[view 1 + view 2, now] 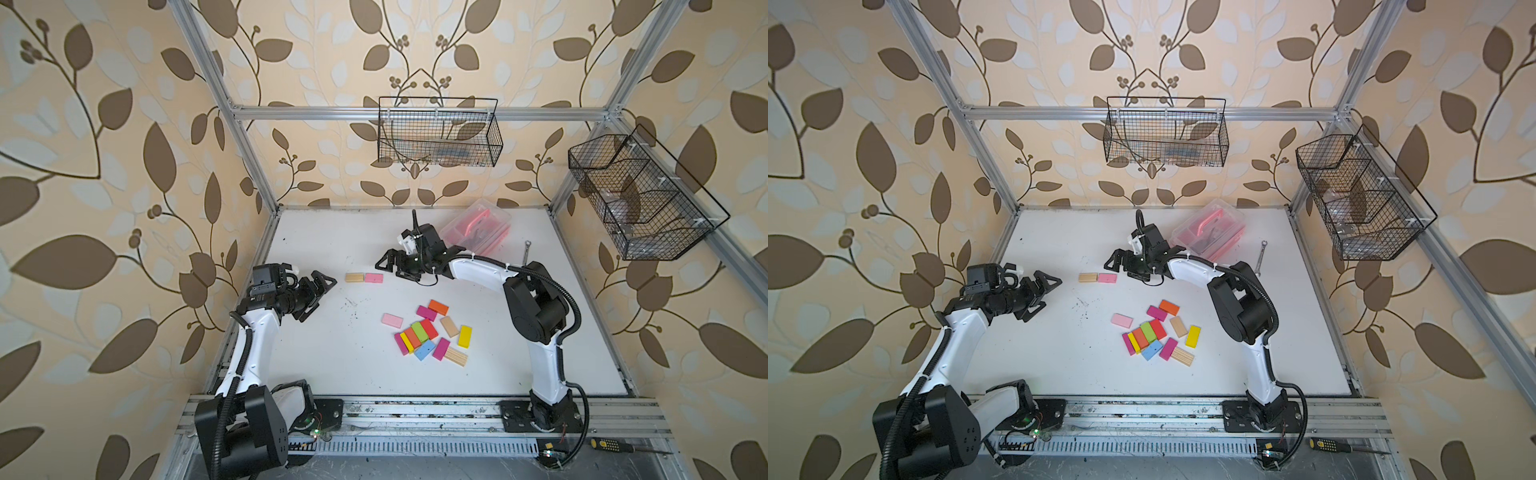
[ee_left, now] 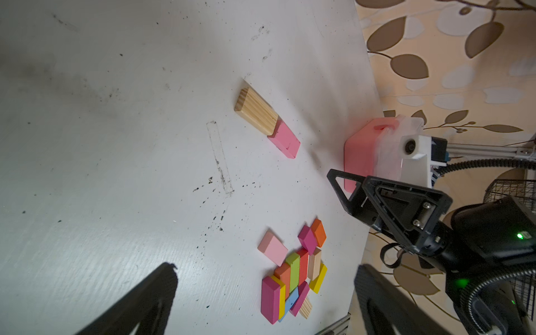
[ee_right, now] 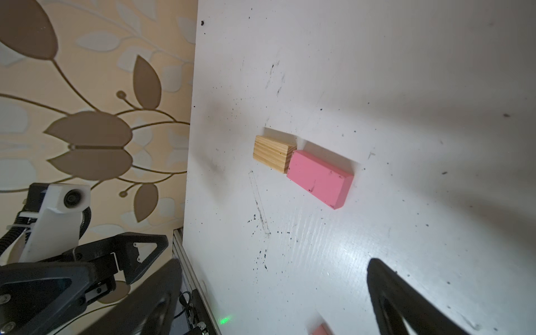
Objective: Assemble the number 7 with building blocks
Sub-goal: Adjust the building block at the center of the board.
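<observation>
A plain wood block [image 1: 354, 277] and a pink block [image 1: 373, 278] lie end to end in a short row on the white table, in both top views [image 1: 1087, 277] [image 1: 1107, 278]. My right gripper [image 1: 384, 264] hovers open just right of the pink block [image 3: 319, 178], holding nothing. My left gripper [image 1: 326, 284] stands open left of the wood block [image 2: 256, 111], also with nothing in it. A pile of coloured building blocks [image 1: 424, 332] lies nearer the front, with a light pink block [image 1: 392, 320] loose at its left. No 7 shape shows.
A pink clear-lidded box [image 1: 478, 226] sits at the back right behind the right arm, a wrench [image 1: 526, 251] beside it. Wire baskets [image 1: 438, 133] [image 1: 640, 195] hang on the frame. A screwdriver [image 1: 611, 445] lies on the front rail.
</observation>
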Controlling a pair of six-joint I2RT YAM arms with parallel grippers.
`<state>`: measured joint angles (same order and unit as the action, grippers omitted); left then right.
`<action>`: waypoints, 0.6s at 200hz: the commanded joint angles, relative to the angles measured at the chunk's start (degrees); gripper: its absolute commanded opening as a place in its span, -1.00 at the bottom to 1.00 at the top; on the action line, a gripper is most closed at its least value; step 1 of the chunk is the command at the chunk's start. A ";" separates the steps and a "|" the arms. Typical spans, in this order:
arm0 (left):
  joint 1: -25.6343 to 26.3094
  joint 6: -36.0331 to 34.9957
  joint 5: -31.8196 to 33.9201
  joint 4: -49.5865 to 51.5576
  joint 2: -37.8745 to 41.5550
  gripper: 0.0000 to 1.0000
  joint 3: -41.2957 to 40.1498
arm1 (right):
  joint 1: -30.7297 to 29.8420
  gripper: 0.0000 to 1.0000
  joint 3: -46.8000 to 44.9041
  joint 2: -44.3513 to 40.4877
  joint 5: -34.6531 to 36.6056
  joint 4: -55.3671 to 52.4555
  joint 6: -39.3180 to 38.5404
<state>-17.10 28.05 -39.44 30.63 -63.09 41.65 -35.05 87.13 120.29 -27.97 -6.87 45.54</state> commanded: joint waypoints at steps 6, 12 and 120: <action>-0.42 -2.16 -3.82 -0.98 -1.31 0.98 -0.75 | -0.99 1.00 2.81 3.55 1.77 -1.30 2.20; -0.47 -2.18 -3.72 -1.17 -1.41 0.98 -0.91 | -1.24 1.00 2.98 3.99 1.78 -0.96 2.58; -0.33 -2.14 -2.88 -1.58 -0.19 0.98 -1.66 | -1.94 1.00 8.29 11.90 1.16 1.73 6.31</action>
<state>-17.32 27.20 -40.62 29.76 -64.62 40.21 -36.53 93.73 130.15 -26.98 -6.02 50.17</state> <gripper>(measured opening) 0.989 1.000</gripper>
